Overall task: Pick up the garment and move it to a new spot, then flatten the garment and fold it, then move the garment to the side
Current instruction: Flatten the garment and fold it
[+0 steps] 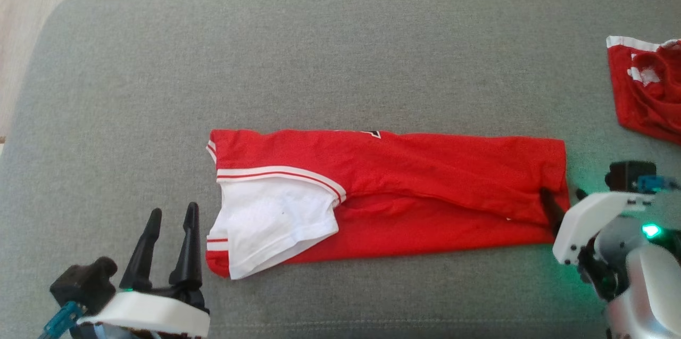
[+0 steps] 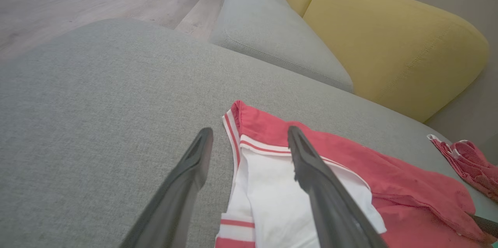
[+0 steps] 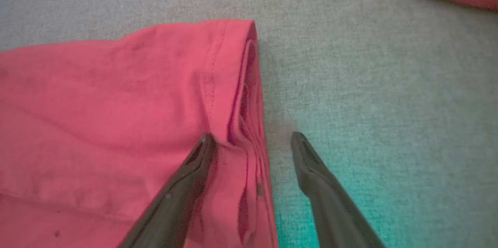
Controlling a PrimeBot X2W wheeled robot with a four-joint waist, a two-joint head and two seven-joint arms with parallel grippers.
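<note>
A red garment (image 1: 425,190) with a white sleeve (image 1: 271,222) lies folded into a long strip across the grey sofa seat (image 1: 319,62). My left gripper (image 1: 173,216) stands open just left of the sleeve end; in its wrist view the white sleeve (image 2: 272,201) shows between and behind the fingers. My right gripper (image 1: 564,200) is open at the garment's right hem. In the right wrist view the hem (image 3: 249,96) runs between the fingers, with one fingertip (image 3: 204,143) on the red cloth and the other on the cushion.
A second red and white garment (image 1: 649,89) lies crumpled at the seat's right edge. A yellow cushion (image 2: 389,37) and another grey cushion (image 2: 272,34) stand behind. Wooden floor (image 1: 32,19) lies beyond the left edge.
</note>
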